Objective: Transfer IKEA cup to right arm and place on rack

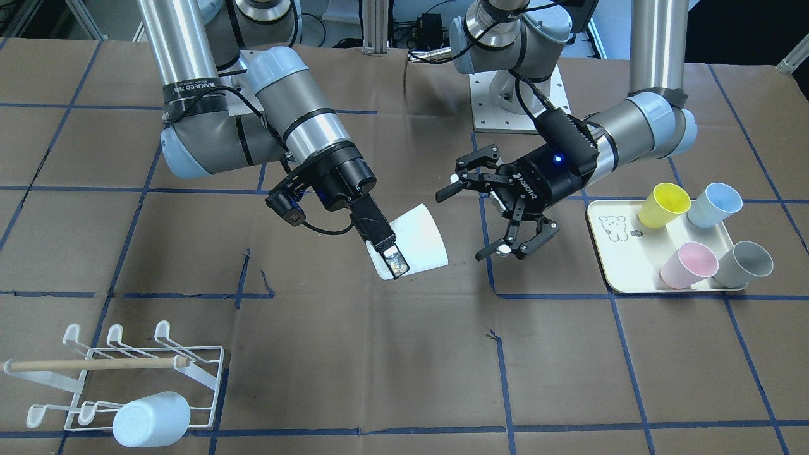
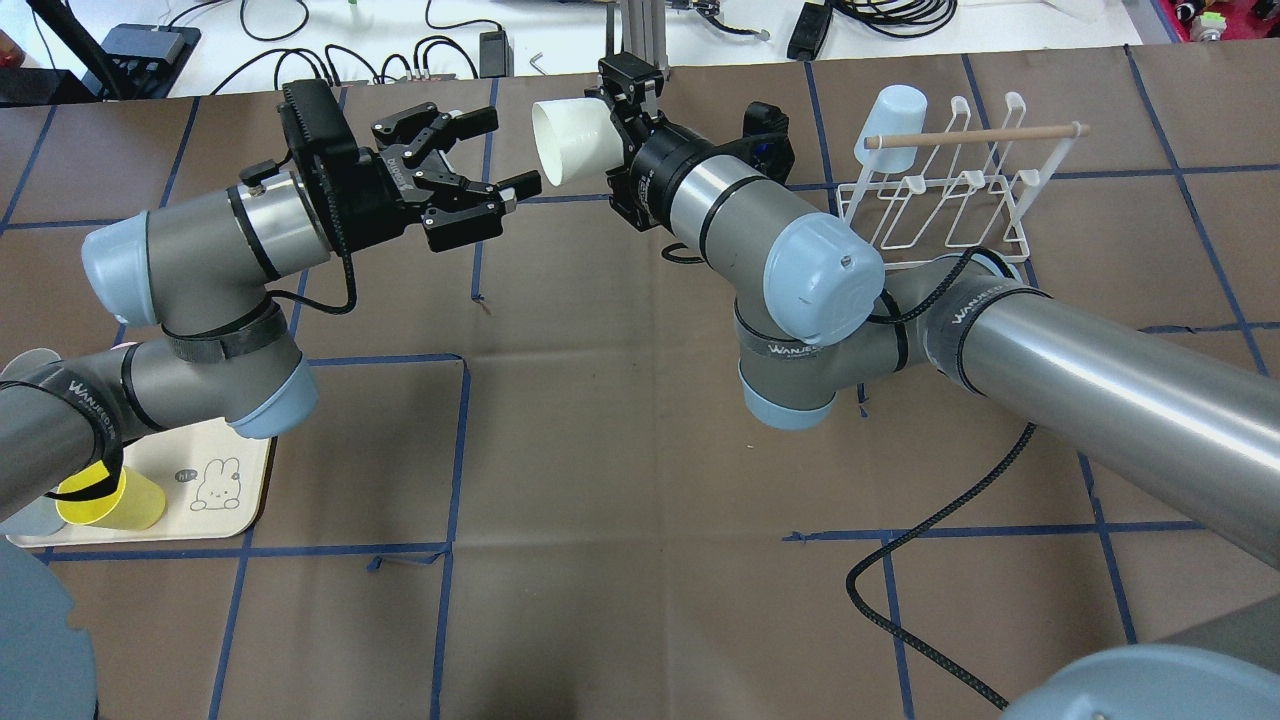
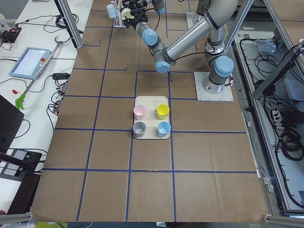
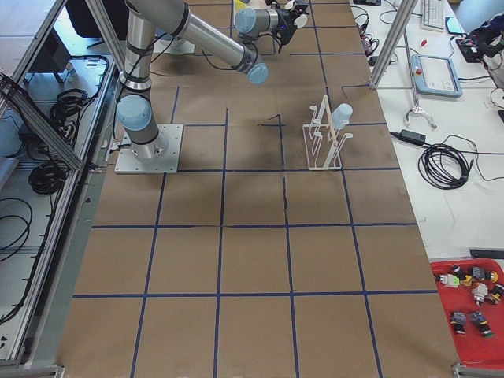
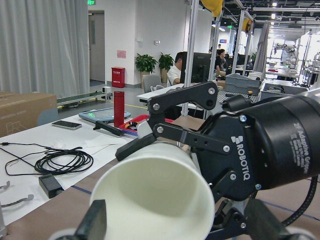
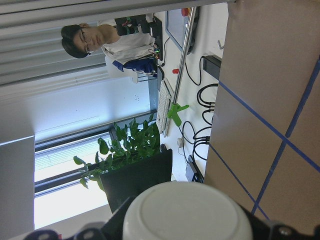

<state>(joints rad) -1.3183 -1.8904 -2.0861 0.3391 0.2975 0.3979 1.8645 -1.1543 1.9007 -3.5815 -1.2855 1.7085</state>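
1. The table is covered in brown paper (image 1: 379,354), ruled into large squares by blue tape lines (image 1: 442,431).
2. Over the middle of the table, the right gripper (image 1: 395,262), black with two long straight fingers, is clamped on the wall of a white plastic cup (image 1: 420,240). The cup is off the surface and tilted, with its mouth turned toward the left.
3. The left gripper (image 2: 500,150), a black claw marked ROBOTIQ, has its jaws spread wide just beside the cup's mouth and holds nothing.
4. On the right, toward the far edge, stands a low white wire rack (image 1: 189,373) with a light wooden dowel (image 1: 95,364) across it. A pale blue cup (image 1: 152,418) sits upside down on one prong.
5. On the left, nearer the robot, a cream tray with a rabbit drawing (image 1: 622,265) carries four cups:
   - a yellow cup (image 1: 663,205)
   - a light blue cup (image 1: 714,204)
   - a pink cup (image 1: 689,264)
   - a grey cup (image 1: 744,264)
6. Beyond the far edge runs a white bench (image 2: 560,40) strewn with black cables (image 5: 60,162).
7. The room behind has a grey curtain (image 5: 40,50), potted plants (image 5: 146,62) and a seated person (image 5: 176,70) at a desk.
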